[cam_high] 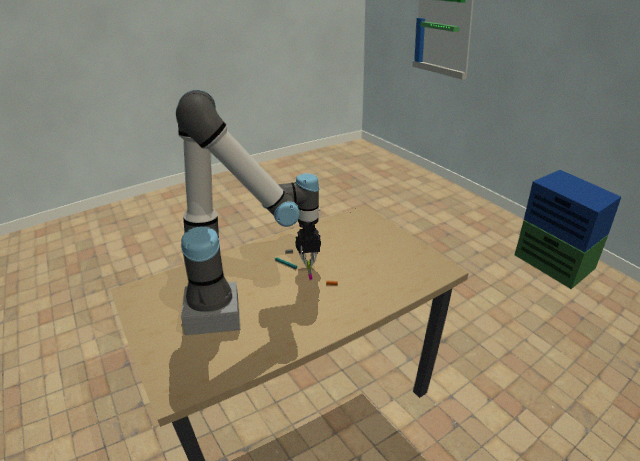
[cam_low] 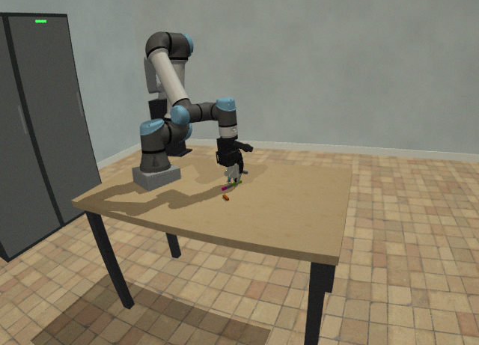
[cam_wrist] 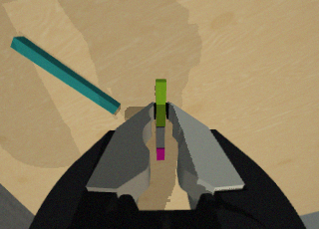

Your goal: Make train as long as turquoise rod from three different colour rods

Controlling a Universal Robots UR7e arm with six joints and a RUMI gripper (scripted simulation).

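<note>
seen only from the exterior view: tall dark grey cabinet (cam_low: 37, 120) at far left, beside the pale wooden tabletop (cam_low: 286, 218). seen only from the top view: white wall board (cam_high: 443, 30) with green bars, and stacked blue and green crates (cam_high: 567, 226) on the floor at right.

left to right in the wrist view: long turquoise square rod (cam_wrist: 65, 75) lying flat and slanted, its near end just beside the left grey finger (cam_wrist: 125, 154); then the dark end effector (cam_wrist: 160, 114) clenched on a short lime square rod (cam_wrist: 160, 102), which juts forward past the fingertips. directly behind it, in line between the fingers, a grey stub (cam_wrist: 159, 137) and then a magenta stub (cam_wrist: 160, 153), lower down.

from the top view, also a small grey rod (cam_high: 288, 250) left of the end effector and a small orange rod (cam_high: 331, 282) to its right, apart from the rest.
</note>
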